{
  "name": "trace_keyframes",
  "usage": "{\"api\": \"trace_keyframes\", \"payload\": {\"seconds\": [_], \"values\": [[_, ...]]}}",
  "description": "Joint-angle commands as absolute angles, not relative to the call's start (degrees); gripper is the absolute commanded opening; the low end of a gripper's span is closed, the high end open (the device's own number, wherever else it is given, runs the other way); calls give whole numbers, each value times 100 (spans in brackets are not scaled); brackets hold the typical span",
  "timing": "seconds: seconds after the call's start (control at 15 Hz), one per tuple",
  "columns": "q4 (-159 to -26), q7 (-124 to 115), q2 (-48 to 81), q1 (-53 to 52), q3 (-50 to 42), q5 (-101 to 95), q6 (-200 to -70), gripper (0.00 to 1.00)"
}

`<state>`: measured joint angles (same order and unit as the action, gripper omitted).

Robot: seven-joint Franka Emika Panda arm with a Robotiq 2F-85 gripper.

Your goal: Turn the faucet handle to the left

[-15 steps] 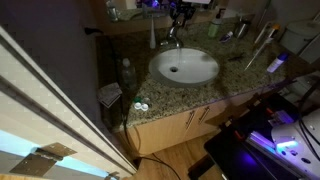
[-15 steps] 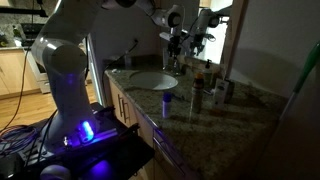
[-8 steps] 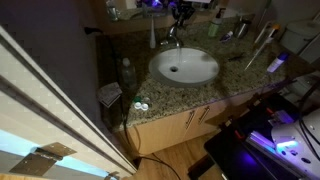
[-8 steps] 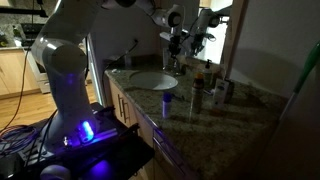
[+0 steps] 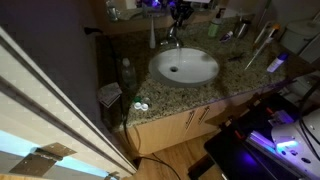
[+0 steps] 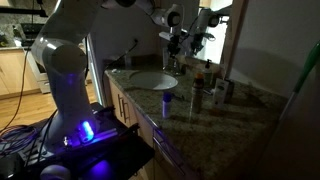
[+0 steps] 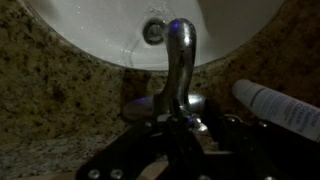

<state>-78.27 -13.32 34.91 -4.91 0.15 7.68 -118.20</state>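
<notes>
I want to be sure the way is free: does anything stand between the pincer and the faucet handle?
Nothing visible does. In the wrist view the pincer sits right over the faucet handle, with no object between them. A white tube lies on the counter, off to one side of it.

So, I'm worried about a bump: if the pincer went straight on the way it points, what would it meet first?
Probably the faucet handle, right ahead of the pincer; depth is unclear in this dark wrist view.
</notes>
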Motion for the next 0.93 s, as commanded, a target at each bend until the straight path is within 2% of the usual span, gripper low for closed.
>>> {"api": "trace_keyframes", "payload": {"seconds": [0.0, 0.47, 0.53, 0.6, 0.67, 0.87], "values": [[-7722, -1054, 3465, -545, 305, 869, -11743, 7], [-7745, -961, 3393, -843, 594, 794, -11678, 8], [-7868, -1017, 3251, -906, 523, 650, -11526, 53], [-8024, -924, 3050, -922, 486, 484, -11213, 49], [-8172, -771, 2861, -900, 498, 363, -10916, 51], [-8598, -186, 2217, -828, 564, 78, -10297, 69]]}}
